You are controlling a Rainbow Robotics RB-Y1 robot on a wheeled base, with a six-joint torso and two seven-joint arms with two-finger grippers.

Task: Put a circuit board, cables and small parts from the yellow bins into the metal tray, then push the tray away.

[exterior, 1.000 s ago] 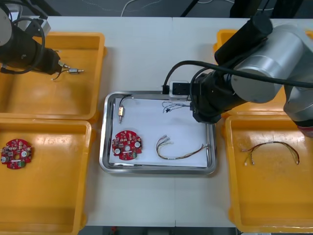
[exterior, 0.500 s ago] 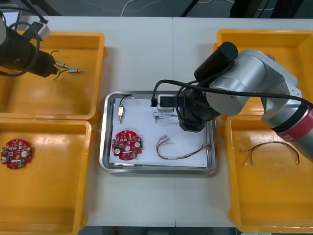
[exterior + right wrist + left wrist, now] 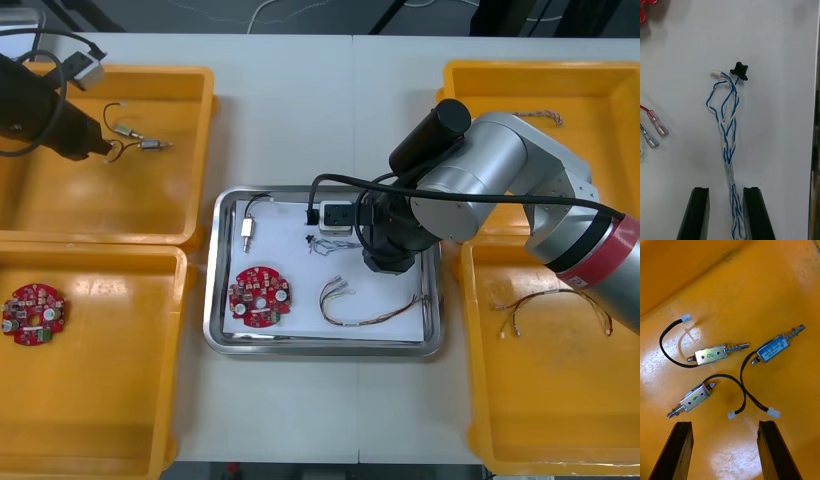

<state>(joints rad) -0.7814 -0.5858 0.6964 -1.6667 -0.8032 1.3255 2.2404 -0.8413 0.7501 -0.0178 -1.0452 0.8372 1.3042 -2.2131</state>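
Jaws on right gripper (image 3: 726, 193) stand part open, wider than the blue/white cable (image 3: 730, 123) running btwn them. It lies loose on the white floor of the metal tray (image 3: 320, 347), not pinched. From the circuit board (image 3: 260, 296) the cable sits at approx 1 o'clock. Prob. very light, limp, a bit springy in its twist; best taken mid-length, not by the small end plugs, which look fragile. Left gripper (image 3: 726, 425), jaws wide open & holding nothing, hovers over small metal parts (image 3: 711, 354) in the yellow bin (image 3: 60, 210) at 10 o'clock of the surface (image 3: 300, 120).
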